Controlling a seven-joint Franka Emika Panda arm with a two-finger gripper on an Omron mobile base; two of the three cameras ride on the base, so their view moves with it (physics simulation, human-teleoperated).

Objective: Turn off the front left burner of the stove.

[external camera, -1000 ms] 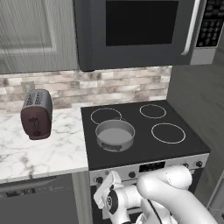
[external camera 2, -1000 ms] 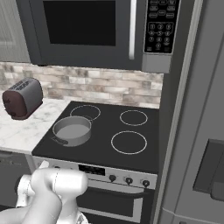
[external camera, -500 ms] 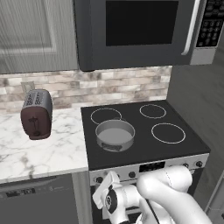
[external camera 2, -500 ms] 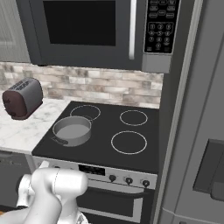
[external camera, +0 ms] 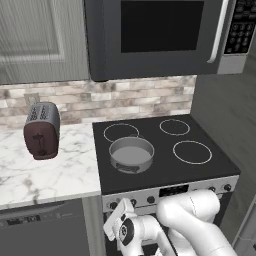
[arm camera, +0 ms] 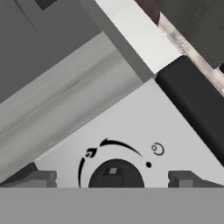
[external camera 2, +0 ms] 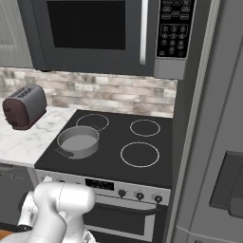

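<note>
The hand [arm camera: 112, 179] is sitting wide open around a dark knob [arm camera: 116, 174] on the stove [external camera: 165, 172] front. Squeezing off-center could be making it slip, leaving the front left burner [external camera: 131, 155], under the pot [external camera: 131, 153], on.

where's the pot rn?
The grey pot sits on the stove's front left burner, toward the marble counter side; in the right base view it is left of the bare front right ring.
</note>
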